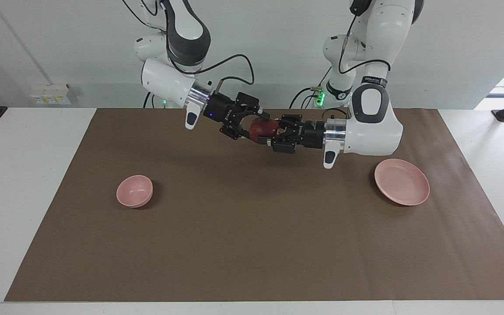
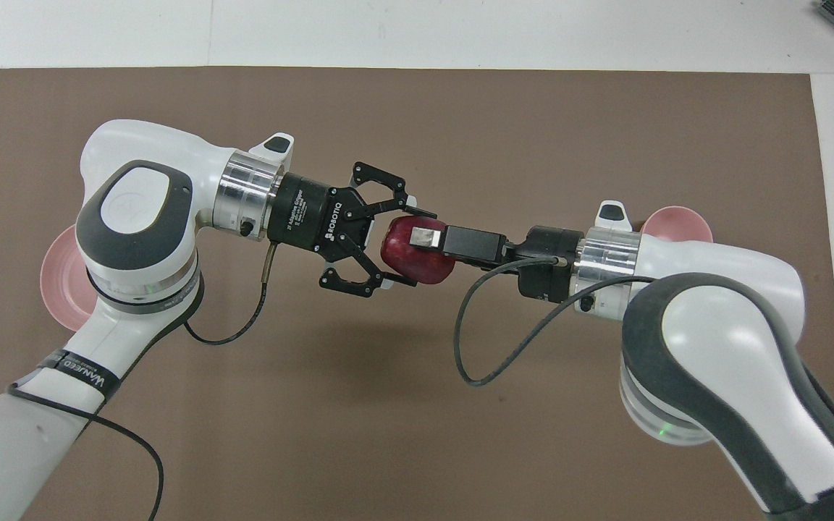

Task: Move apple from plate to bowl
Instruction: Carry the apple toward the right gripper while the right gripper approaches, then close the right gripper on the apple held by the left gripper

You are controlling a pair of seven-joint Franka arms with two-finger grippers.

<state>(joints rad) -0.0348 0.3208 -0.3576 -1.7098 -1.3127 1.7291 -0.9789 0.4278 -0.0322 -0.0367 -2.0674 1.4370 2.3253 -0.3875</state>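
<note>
The dark red apple (image 1: 264, 127) (image 2: 404, 259) hangs in the air over the middle of the brown mat, with my left gripper (image 1: 270, 130) (image 2: 417, 249) shut on it. My right gripper (image 1: 254, 126) (image 2: 422, 243) meets it from the other end. It is open, with one finger above the apple and one below; I cannot tell whether they touch it. The pale pink plate (image 1: 402, 187) (image 2: 62, 278) lies bare toward the left arm's end, partly under the left arm in the overhead view. The small pink bowl (image 1: 134, 190) (image 2: 677, 221) sits toward the right arm's end.
A brown mat (image 1: 252, 245) covers most of the white table. A black cable (image 2: 475, 347) loops under the right wrist. Nothing else stands on the mat.
</note>
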